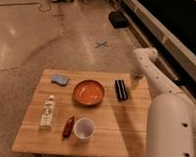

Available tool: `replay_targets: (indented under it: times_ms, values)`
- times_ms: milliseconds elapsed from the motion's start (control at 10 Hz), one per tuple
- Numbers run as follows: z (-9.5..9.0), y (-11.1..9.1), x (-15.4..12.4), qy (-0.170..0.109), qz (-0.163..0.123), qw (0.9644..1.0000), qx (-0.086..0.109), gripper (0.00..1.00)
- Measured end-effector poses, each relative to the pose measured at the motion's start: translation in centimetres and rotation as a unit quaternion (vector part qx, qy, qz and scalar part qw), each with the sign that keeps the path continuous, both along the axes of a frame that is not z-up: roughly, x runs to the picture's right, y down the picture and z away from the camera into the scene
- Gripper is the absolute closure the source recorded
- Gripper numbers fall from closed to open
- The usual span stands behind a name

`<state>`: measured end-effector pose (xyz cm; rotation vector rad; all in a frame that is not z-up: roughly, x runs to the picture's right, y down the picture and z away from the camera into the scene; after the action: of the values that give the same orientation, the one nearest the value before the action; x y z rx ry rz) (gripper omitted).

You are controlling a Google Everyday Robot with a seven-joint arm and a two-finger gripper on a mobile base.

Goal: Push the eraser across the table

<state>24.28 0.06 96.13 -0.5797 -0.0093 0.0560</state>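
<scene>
The eraser point(121, 89), a small black oblong block with a pale lengthwise groove, lies on the light wooden slat table point(113, 125) near its far right edge, just right of the orange bowl point(88, 92). My white arm reaches in from the lower right, bends above the table's far right corner and comes down. My gripper point(134, 81) hangs just to the right of the eraser, at its far end, close to the table top.
A blue-grey soft pad point(60, 80) lies at the far left. A white bottle point(48, 112), a dark red object point(68, 127) and a white cup point(84, 129) sit at the front left. A black box point(117, 18) stands on the floor beyond.
</scene>
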Motion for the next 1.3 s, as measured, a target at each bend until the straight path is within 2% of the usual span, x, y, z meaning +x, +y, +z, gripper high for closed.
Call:
replay_targets:
  times_ms: [200,300,600,700,900,1100,1300]
  values:
    - [0.6,0.6,-0.5,-0.002,-0.004,1.0000,0.003,0.42]
    - [1.0,1.3,-0.6,-0.001,-0.009,1.0000,0.003,0.45]
    - [0.9,1.9,-2.6,-0.005,-0.018,0.9998,0.007,0.76]
    - [0.8,2.1,-2.8,-0.004,-0.022,0.9997,0.010,0.81]
    - [0.3,2.5,-4.1,-0.008,-0.028,0.9995,0.015,0.82]
    - [-0.1,2.8,-3.9,-0.007,-0.036,0.9991,0.020,0.82]
    - [-0.3,2.9,-6.3,-0.011,-0.042,0.9987,0.028,0.82]
